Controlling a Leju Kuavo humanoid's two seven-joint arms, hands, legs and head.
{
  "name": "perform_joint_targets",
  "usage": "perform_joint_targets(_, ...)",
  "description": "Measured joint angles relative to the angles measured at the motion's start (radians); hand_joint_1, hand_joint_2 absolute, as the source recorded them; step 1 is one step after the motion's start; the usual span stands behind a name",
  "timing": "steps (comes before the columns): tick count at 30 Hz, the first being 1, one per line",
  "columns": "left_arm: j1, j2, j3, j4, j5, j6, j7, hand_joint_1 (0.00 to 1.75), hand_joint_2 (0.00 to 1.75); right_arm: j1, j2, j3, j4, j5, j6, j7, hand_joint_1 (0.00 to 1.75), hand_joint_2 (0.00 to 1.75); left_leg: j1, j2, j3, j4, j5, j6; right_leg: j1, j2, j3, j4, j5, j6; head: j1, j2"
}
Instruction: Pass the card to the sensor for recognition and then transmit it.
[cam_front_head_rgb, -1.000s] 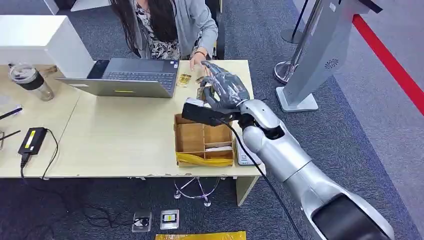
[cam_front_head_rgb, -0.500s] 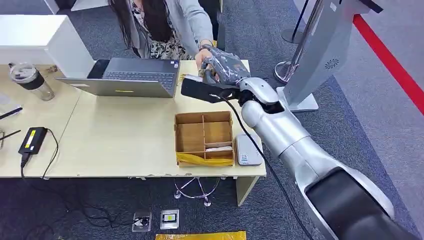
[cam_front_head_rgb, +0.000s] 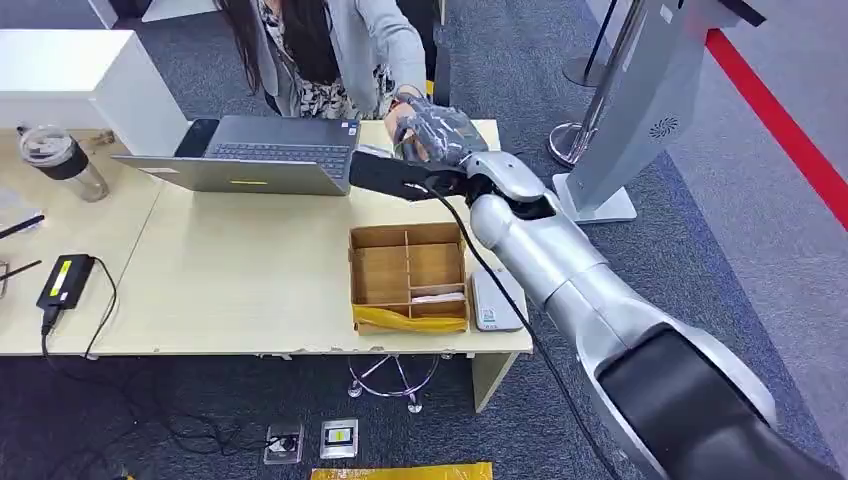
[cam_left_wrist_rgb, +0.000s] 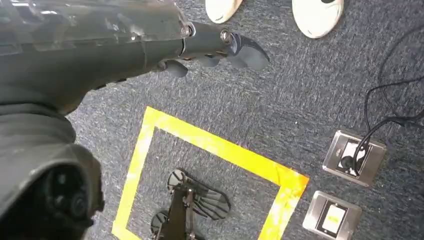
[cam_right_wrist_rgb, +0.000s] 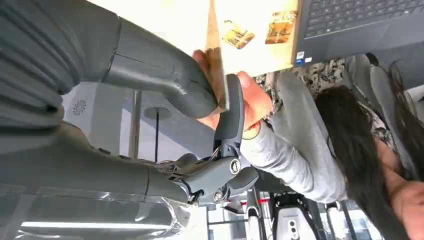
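Note:
My right hand (cam_front_head_rgb: 437, 130) reaches over the far edge of the table (cam_front_head_rgb: 230, 270) toward a seated person. In the right wrist view its thumb and a finger pinch a thin card (cam_right_wrist_rgb: 219, 80), seen edge-on. The person's hand (cam_right_wrist_rgb: 252, 100) (cam_front_head_rgb: 404, 103) is around the same card from the other side. The small grey card sensor (cam_front_head_rgb: 494, 301) lies on the table near its front right corner, beside a cardboard box (cam_front_head_rgb: 408, 272) and well behind my hand. My left hand (cam_left_wrist_rgb: 215, 45) hangs over the carpet, its fingers stretched out and holding nothing.
An open laptop (cam_front_head_rgb: 255, 155) sits left of my right hand. The compartmented box holds a white packet (cam_front_head_rgb: 410, 320). A bottle (cam_front_head_rgb: 62, 160) and a black charger (cam_front_head_rgb: 65, 280) lie at the left. A silver kiosk stand (cam_front_head_rgb: 640, 100) rises right of the table.
My right arm has moved a little at the table's far edge, carrying the card. The person's hand has come up to meet it.

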Motion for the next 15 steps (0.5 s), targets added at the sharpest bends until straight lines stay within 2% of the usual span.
perform_joint_targets(5, -0.002, 0.0, -0.008, 0.0, 0.0, 0.0, 0.0, 0.0, 0.0, -0.001, 0.0, 0.0, 0.015, 0.018, -0.031, 0.034, 0.0, 0.0, 0.0, 0.0, 0.0, 0.0, 0.0, 0.0, 0.0, 0.0, 0.0, 0.0, 0.0, 0.0, 0.0, 0.0)
perform_joint_targets(15, -0.004, 0.0, -0.019, 0.0, 0.001, 0.001, 0.0, 0.0, 0.0, -0.024, -0.01, -0.005, 0.037, 0.017, -0.063, 0.035, 0.0, 0.0, 0.0, 0.0, 0.0, 0.0, 0.0, 0.0, 0.0, 0.0, 0.0, 0.0, 0.0, 0.0, 0.0, 0.0)
